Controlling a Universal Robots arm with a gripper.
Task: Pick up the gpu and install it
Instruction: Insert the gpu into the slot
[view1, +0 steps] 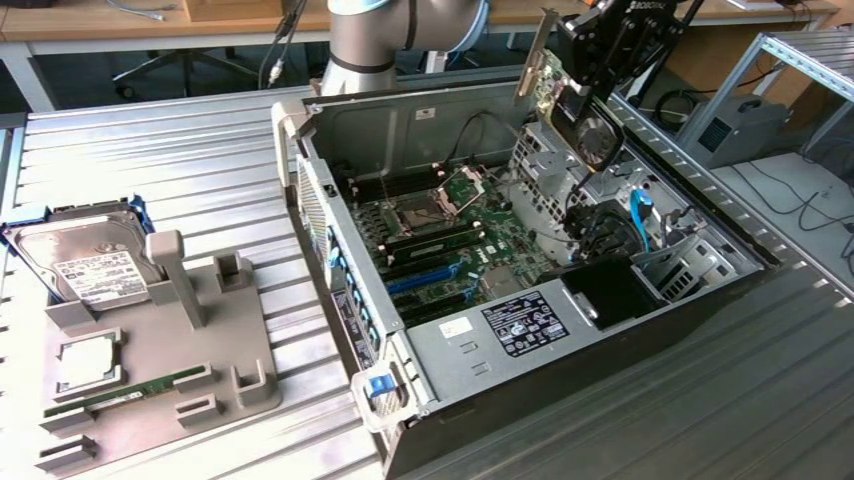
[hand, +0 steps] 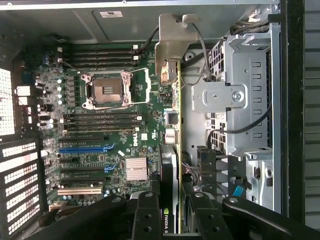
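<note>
The open computer case (view1: 400, 130) lies on its side on the metal table (view1: 160, 150), with the motherboard (hand: 100, 125) facing up. The gpu (hand: 178, 100) hangs above the board, its edge towards it. The gripper (hand: 172, 210) grasps the card firmly from above, one finger on each face.
</note>
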